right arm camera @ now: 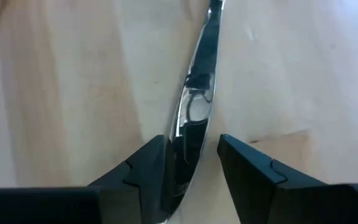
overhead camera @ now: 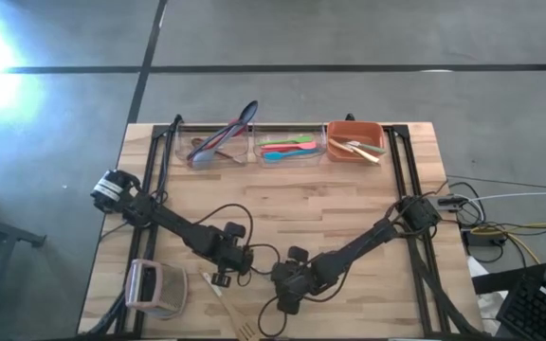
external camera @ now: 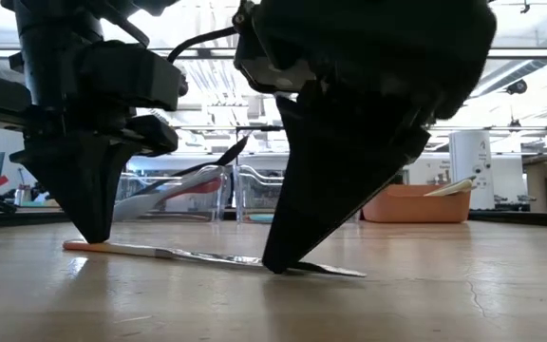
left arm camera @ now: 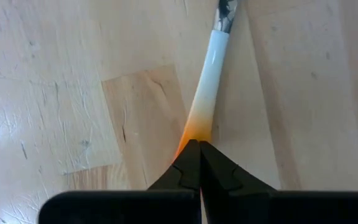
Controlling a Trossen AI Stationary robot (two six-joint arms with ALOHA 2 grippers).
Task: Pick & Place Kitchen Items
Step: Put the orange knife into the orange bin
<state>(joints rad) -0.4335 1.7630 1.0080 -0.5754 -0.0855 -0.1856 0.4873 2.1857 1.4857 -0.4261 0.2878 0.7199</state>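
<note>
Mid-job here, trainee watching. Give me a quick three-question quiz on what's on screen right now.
1. True or false: the left gripper stands open.
2. Which part of the utensil lying on the table does the right gripper straddle? A: the orange end. B: the white handle. C: the shiny metal blade.
3. What colour is the bin that holds the wooden utensils?

Key: 1 false, it is shut, tips at the handle's orange end. 2 C. 3 orange.
</note>
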